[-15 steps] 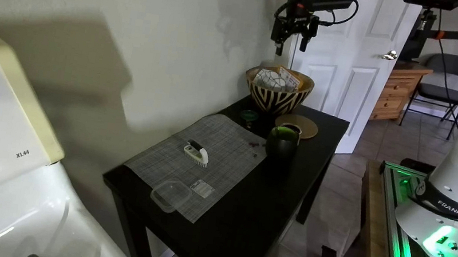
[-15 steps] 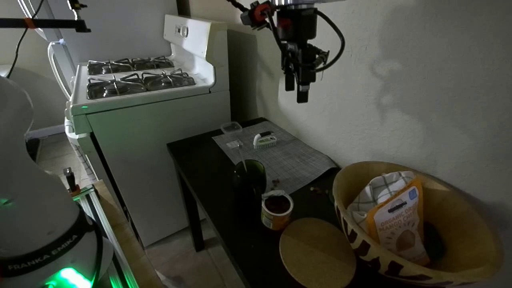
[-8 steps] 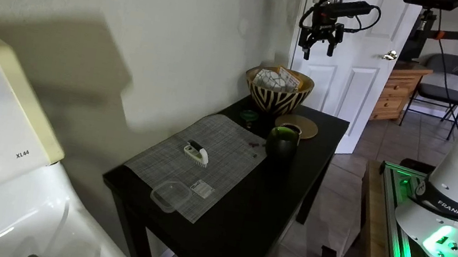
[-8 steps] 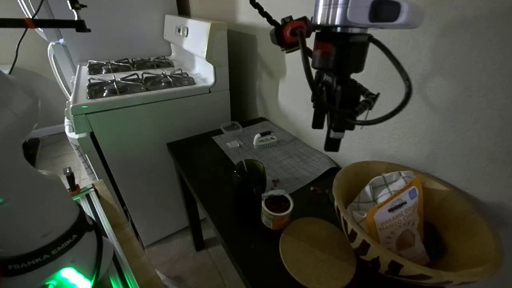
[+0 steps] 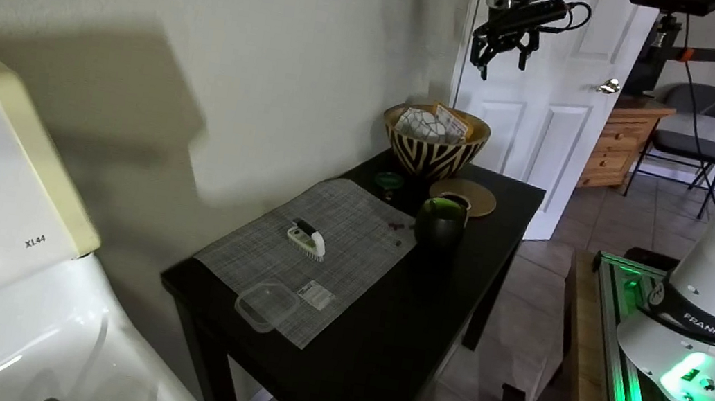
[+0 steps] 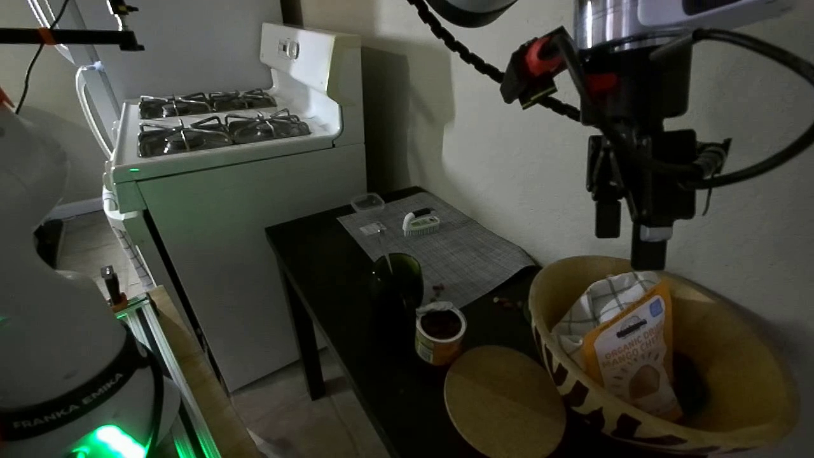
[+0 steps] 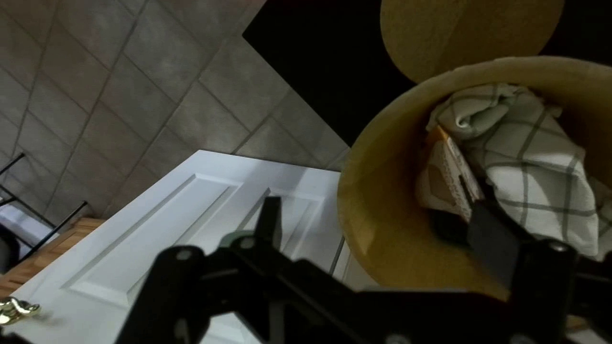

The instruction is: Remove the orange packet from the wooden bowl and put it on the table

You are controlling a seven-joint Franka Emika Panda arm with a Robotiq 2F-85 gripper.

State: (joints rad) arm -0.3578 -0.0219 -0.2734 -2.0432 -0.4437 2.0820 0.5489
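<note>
The orange packet [image 6: 636, 362] leans, tilted, inside the wooden bowl [image 6: 744, 381] against a checked cloth. In an exterior view the packet's top [image 5: 453, 124] shows above the rim of the zebra-striped bowl [image 5: 430, 158]. In the wrist view the packet [image 7: 447, 179] is seen nearly edge-on, close to the right fingertip in the picture. My gripper [image 6: 628, 245] is open and empty, above the bowl; it also shows in another exterior view [image 5: 502, 69] and the wrist view [image 7: 377, 212]. The bowl stands on the black table [image 5: 368, 370].
The checked cloth [image 6: 607, 299] and a dark item [image 6: 690, 385] share the bowl. A round board [image 6: 505, 401], an opened tub [image 6: 440, 334], a dark green cup [image 6: 397, 289], a brush [image 6: 421, 222] and a grey mat [image 6: 470, 254] are on the table. A wall and white door stand behind.
My gripper has moved toward the bowl, rightward in both exterior views, and lower and nearer in one of them. The arm's wrist has tilted. The packet and bowl have not moved.
</note>
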